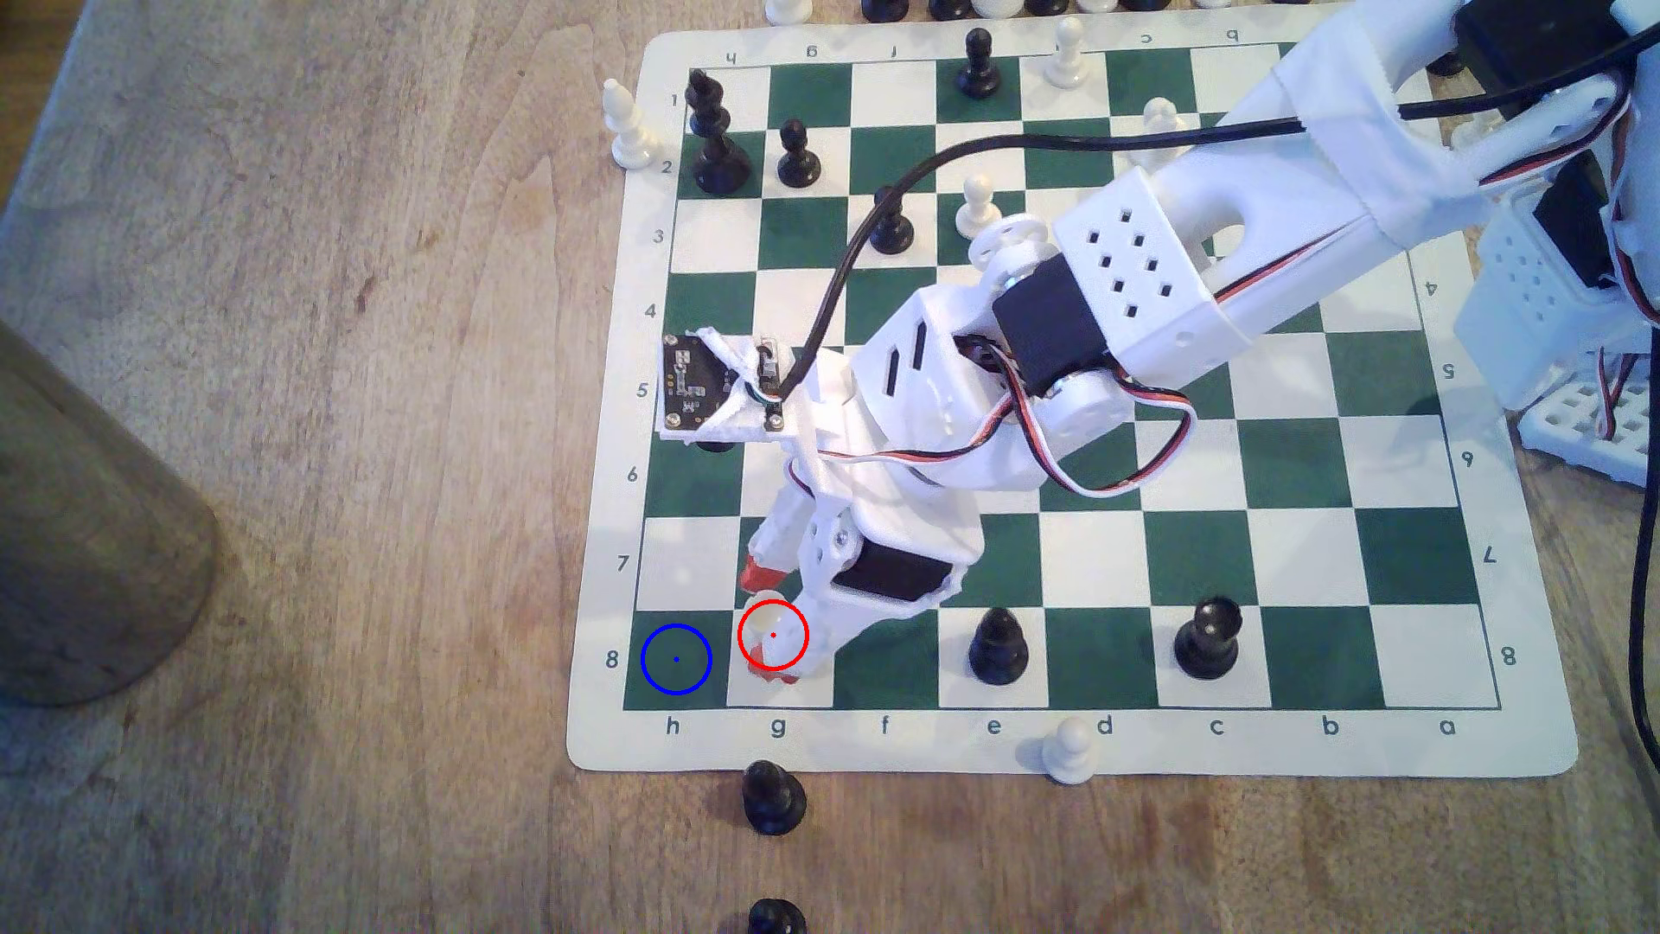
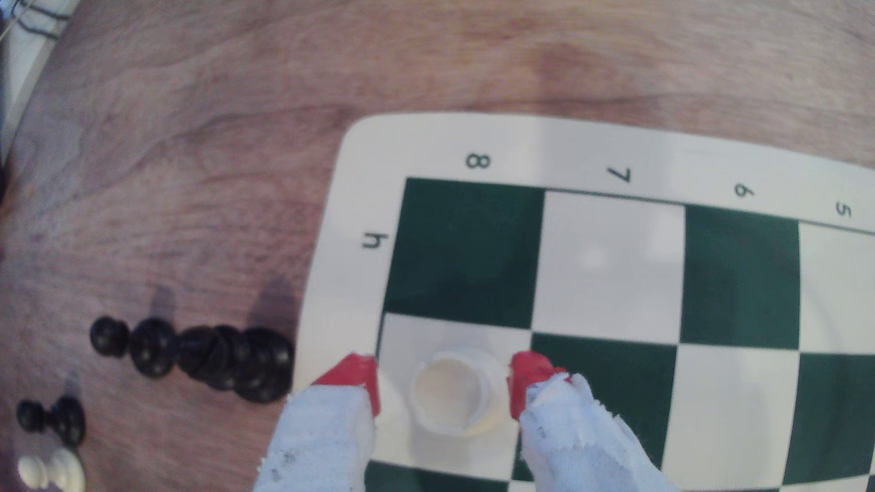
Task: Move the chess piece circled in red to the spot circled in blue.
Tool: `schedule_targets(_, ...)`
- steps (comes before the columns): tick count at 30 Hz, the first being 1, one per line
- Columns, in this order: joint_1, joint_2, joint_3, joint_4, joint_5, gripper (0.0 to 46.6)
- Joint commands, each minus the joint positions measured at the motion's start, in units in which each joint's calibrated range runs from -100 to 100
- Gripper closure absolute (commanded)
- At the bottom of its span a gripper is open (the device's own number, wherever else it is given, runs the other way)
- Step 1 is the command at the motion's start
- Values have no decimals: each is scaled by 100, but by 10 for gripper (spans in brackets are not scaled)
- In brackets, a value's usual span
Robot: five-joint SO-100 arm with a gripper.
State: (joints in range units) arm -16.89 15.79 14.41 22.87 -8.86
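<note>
The white rook (image 1: 772, 633) stands upright on the white square g8, inside the red circle, on the bottom row of the chessboard (image 1: 1078, 750) in the exterior view. The gripper (image 1: 771, 621) is lowered over it with its jaws spread apart, one red fingertip (image 1: 762, 575) above the piece on the g7 side and the other just showing at the rook's lower edge. In the wrist view the rook (image 2: 450, 395) sits between the two red fingertips (image 2: 525, 378), with a narrow gap of board visible on either side; I cannot tell that either pad touches it.

The spot circled in blue (image 1: 676, 659) is the dark green corner square h8, just beside the rook on the exterior view's left, and it is bare.

The exterior view gives the drawn circles, the white arm (image 1: 1168, 269) reaching across the board, and a black bishop (image 1: 997, 647) on e8. The wrist view looks down into the rook's hollow, rimmed top, shows the h8 square (image 2: 466, 250) with its printed labels, and shows black pieces (image 2: 222, 357) lying on the wooden bench (image 2: 189, 165) off the board's edge.
</note>
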Motion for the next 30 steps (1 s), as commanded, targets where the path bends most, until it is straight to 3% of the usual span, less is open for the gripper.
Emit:
schedule_targets(1, -12, -187, -499, 72, 0, 322)
schedule_targets(30, -75, -17, -671, 187, 29, 372)
